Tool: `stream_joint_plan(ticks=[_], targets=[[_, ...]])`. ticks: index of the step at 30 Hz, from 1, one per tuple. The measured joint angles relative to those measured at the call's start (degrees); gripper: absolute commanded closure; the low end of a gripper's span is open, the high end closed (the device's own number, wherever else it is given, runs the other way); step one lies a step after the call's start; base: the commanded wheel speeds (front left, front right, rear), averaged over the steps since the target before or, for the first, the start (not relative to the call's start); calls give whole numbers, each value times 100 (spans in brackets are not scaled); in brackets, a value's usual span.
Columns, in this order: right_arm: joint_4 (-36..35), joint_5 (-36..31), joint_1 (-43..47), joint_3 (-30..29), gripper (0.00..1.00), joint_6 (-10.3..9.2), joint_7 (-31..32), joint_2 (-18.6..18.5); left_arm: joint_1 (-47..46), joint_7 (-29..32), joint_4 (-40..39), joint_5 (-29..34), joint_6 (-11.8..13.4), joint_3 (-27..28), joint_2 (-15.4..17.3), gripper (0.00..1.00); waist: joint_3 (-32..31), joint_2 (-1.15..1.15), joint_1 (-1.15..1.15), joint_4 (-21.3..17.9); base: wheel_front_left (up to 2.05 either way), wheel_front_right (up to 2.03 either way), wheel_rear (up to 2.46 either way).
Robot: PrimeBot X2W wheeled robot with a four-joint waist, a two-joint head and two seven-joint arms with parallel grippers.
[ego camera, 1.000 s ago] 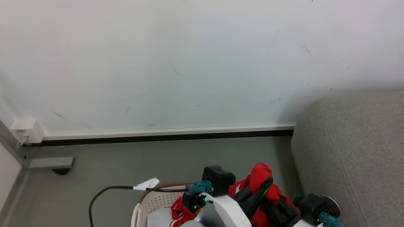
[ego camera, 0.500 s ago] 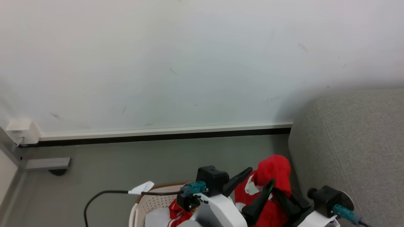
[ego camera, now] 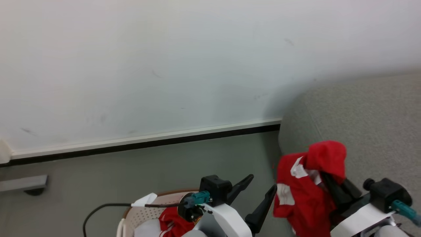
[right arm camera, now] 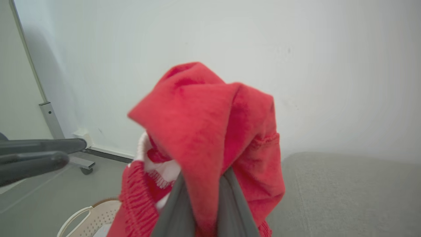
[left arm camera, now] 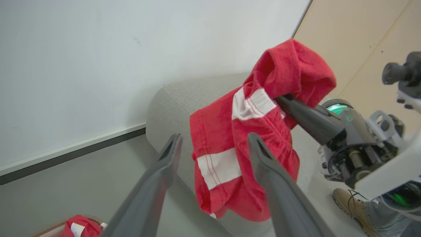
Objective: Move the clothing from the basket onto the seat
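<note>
A red garment (ego camera: 302,197) with white panels hangs from my right gripper (ego camera: 327,179), which is shut on it in front of the grey seat's (ego camera: 361,125) left end. In the right wrist view the cloth (right arm camera: 204,125) drapes over that gripper's (right arm camera: 205,197) closed fingers. My left gripper (ego camera: 263,182) stands open just left of the garment, holding nothing. Seen from the left wrist, the garment (left arm camera: 230,131) hangs beyond my open left gripper (left arm camera: 214,135). The basket (ego camera: 141,214) sits at the lower left with more red clothing (ego camera: 169,222) inside.
A pale wall with a dark baseboard (ego camera: 148,143) runs behind the grey floor. A black cable (ego camera: 98,210) with a white tag loops over the basket rim. A metal frame foot (ego camera: 23,184) stands at the far left. A person's shoe (left arm camera: 348,200) is near the sofa.
My left gripper opened and let go of the garment. My right gripper carried it rightward and away from the basket, toward the seat. The head camera turned right.
</note>
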Motion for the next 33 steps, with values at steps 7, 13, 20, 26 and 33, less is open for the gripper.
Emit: stream_joint_plan(ticks=[7,13,20,26,33], targets=[[-324,-44,132,-512,100,0,53,-257,-88,-99,165,1,-5,-51,-22,0,149,0,0,-370,0,0,0],[-502,-103,170,-850,100,0,86,-309,-245,-111,218,1,-7,-108,-44,0,380,0,0,-577,0,0,0],[-494,-189,12,-1346,100,0,66,-316,-659,-40,203,169,-7,-163,-51,0,879,0,0,-600,0,0,0],[-261,-207,-896,-2114,100,0,9,-357,-1389,210,111,379,-21,-142,48,0,1648,0,1,-507,0,0,0],[523,-181,-2310,-3092,100,0,-1,-884,-2312,293,27,713,-78,-85,82,0,2734,0,2,-291,0,0,0]])
